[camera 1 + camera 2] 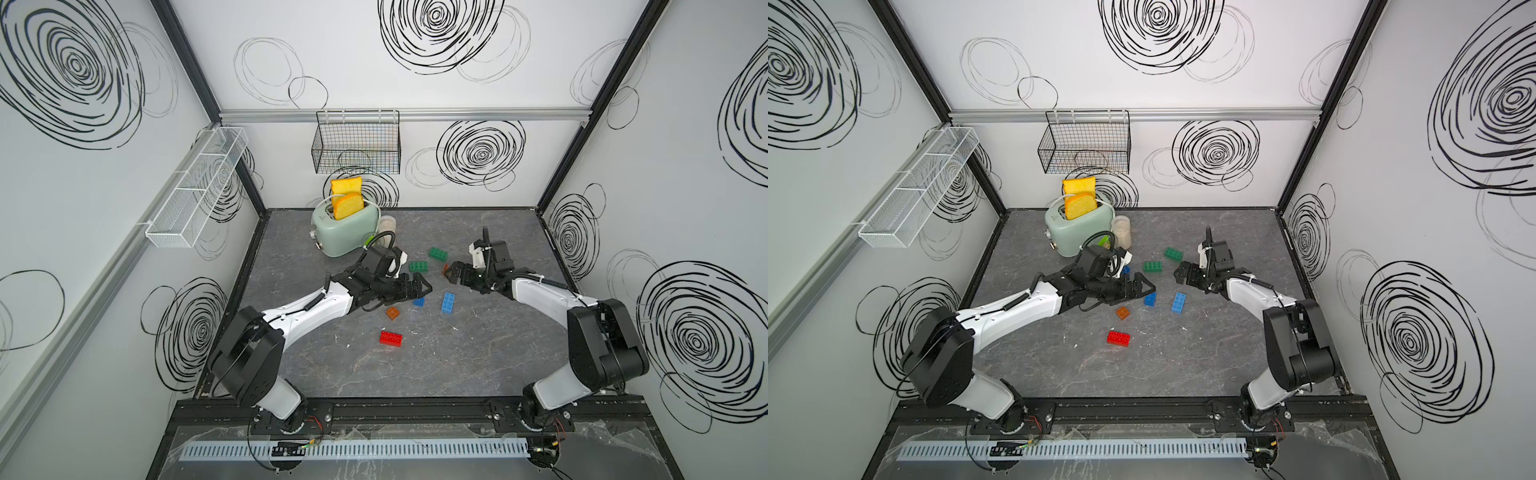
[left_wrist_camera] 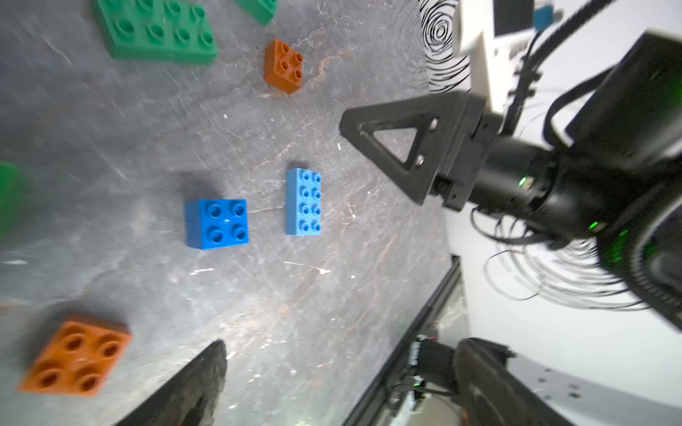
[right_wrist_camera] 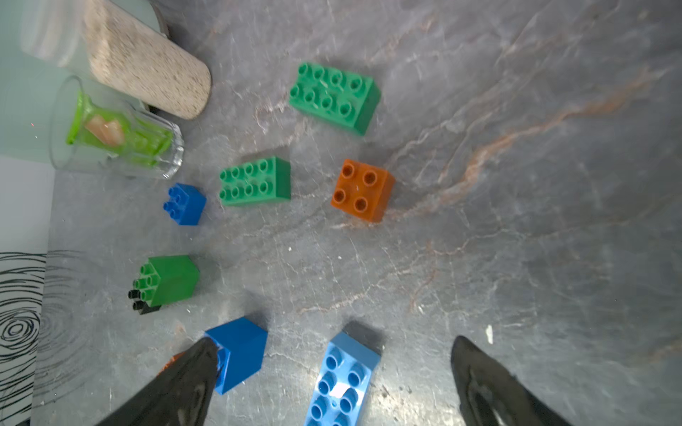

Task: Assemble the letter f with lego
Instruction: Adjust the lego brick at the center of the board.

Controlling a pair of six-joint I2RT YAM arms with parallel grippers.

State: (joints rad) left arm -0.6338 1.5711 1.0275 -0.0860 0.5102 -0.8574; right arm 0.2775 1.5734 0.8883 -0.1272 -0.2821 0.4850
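**Top views.** Left tool (image 1: 424,287) is over the middle of the dark surface (image 1: 478,365). Its jaws are spread and hold nothing. A blue brick (image 1: 419,302) lies just beside its tip. Right tool (image 1: 451,272) faces it across a gap, also wide open and empty. An orange brick (image 1: 445,269) shows partly behind its tip; contact cannot be told. Loose on the surface, studs up:
- far green brick (image 1: 437,253)
- near green brick (image 1: 418,266)
- light blue brick (image 1: 448,302)
- second orange brick (image 1: 392,313)
- red brick (image 1: 390,338), nearest the arm bases

A toaster (image 1: 345,232) stands at the back.

**Left wrist view.** Both fingers of the left tool are in frame, with nothing against them. The blue brick (image 2: 217,223) and light blue brick (image 2: 303,201) lie near each other, not touching. One finger (image 2: 398,110) of the right tool hangs beyond them.

**Right wrist view.** Both fingers (image 3: 184,383) are spread wide. The light blue brick (image 3: 343,380) lies in the gap, touching neither. One finger overlaps the blue brick (image 3: 243,354); contact cannot be told. Beyond them a small green brick (image 3: 169,276) is stacked on a black brick (image 3: 144,307), with a small blue brick (image 3: 184,203) near a glass (image 3: 162,162). Stud tops are too blurred to read any lettering.
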